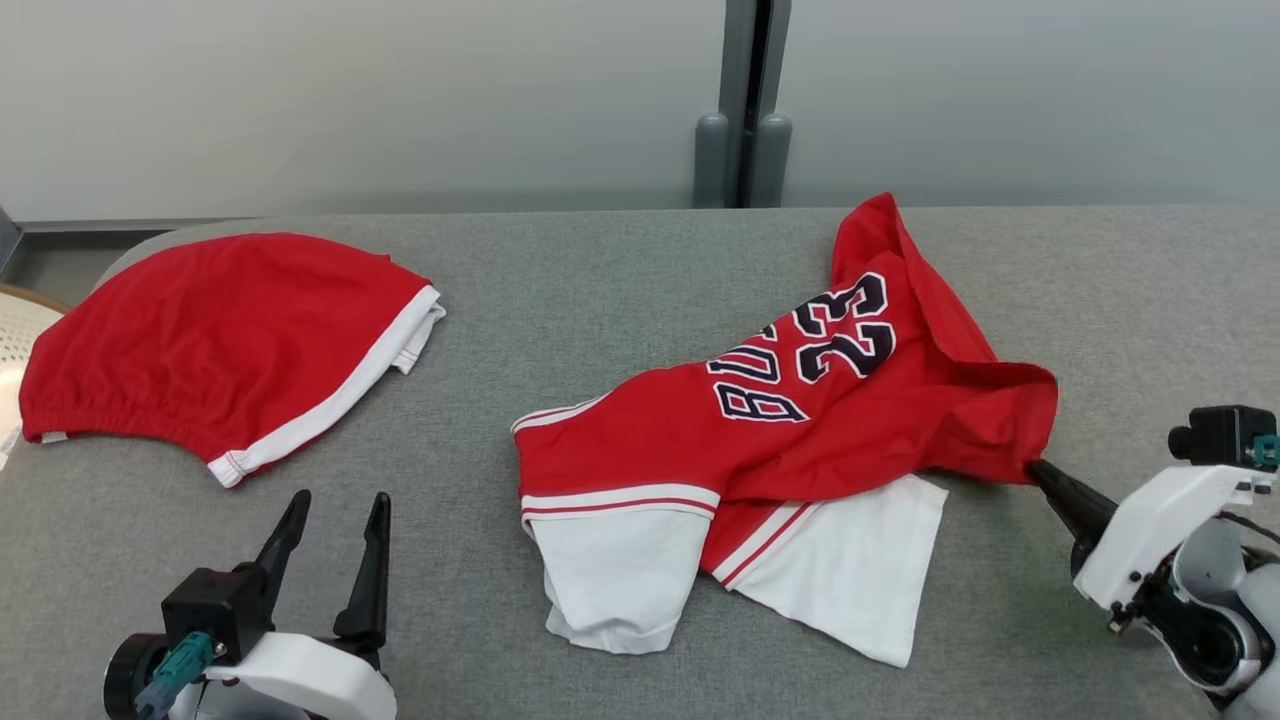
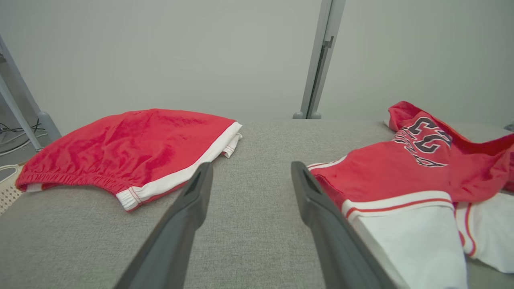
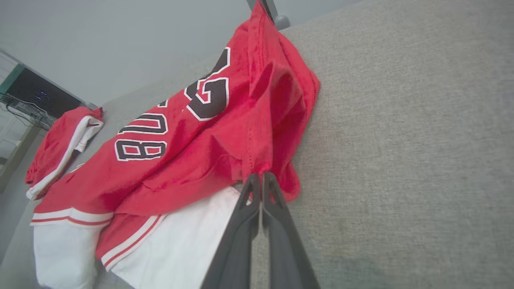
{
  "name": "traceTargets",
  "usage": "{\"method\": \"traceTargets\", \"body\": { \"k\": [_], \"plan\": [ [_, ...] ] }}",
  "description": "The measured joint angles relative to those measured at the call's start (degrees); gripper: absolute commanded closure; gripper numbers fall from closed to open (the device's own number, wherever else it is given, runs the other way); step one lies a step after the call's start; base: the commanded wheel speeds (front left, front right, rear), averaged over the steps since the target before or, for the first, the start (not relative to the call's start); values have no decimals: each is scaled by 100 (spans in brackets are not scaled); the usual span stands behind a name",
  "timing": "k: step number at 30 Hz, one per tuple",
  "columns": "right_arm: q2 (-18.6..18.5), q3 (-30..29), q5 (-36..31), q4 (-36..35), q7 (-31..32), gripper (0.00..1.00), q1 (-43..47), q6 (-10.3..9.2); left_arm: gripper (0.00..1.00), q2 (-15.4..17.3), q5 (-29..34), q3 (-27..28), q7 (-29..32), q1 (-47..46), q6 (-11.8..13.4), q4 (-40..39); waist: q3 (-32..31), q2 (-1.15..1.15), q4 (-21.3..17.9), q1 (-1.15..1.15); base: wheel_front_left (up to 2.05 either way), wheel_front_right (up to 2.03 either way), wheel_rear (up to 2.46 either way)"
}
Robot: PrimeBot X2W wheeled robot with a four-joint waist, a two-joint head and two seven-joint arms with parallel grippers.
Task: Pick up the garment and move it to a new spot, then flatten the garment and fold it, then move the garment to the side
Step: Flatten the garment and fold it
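Note:
The garment (image 1: pixel 800 430) is a red jersey with white sleeves and dark lettering, lying crumpled at the middle right of the grey table (image 1: pixel 600 290). It also appears in the left wrist view (image 2: pixel 401 176) and the right wrist view (image 3: pixel 192 152). My right gripper (image 1: pixel 1035 470) is shut on the garment's red hem at its right edge, the two fingers (image 3: pixel 277 212) pressed together on the fabric. My left gripper (image 1: pixel 335 520) stands open near the front left of the table, with bare table between its fingers (image 2: pixel 188 208), left of the garment's white sleeve.
Red shorts with a white stripe (image 1: pixel 220 340) lie folded at the far left of the table, seen too in the left wrist view (image 2: pixel 128 152). A grey post (image 1: pixel 745 110) rises behind the table against a pale wall. A round perforated object (image 1: pixel 15 340) sits at the left edge.

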Motion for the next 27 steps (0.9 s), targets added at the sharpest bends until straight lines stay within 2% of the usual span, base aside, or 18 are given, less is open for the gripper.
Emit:
{"method": "traceTargets", "body": {
  "k": [4, 9, 14, 20, 21, 22, 27],
  "plan": [
    [-404, 165, 455, -765, 389, 100, 463, 0, 0, 65, -16, 24, 18, 29, 9, -31, -66, 0, -137, 0, 0, 0, 0],
    [-900, 322, 646, -1173, 721, 100, 794, 0, 0, 111, -16, 22, 53, 90, 33, -80, -94, 0, -233, 0, 0, 0, 0],
    [-1150, 549, 380, -968, 917, 100, 872, 0, 0, 154, -16, 5, 100, 88, 49, -140, -49, 0, -238, 0, 0, 0, 0],
    [-1156, 636, 152, -431, 1065, 100, 868, 1, 0, 168, -15, -33, 138, 84, 58, -163, -23, 0, -158, 0, 0, 0, 0],
    [-1125, 612, 152, -345, 1063, 72, 865, 1, 0, 168, -16, -35, 138, 85, 59, -163, -25, 0, -145, 0, 0, 0, 0],
    [-1092, 597, 149, -263, 1065, 1, 856, 1, 0, 168, -16, -37, 138, 85, 69, -163, -32, 0, -136, 0, 0, 0, 0],
    [-1026, 456, -63, -51, 889, 0, 730, 0, 0, 165, -53, -37, 134, 110, 103, -163, -110, 0, -133, 0, 0, 0, 0]
  ]
}}
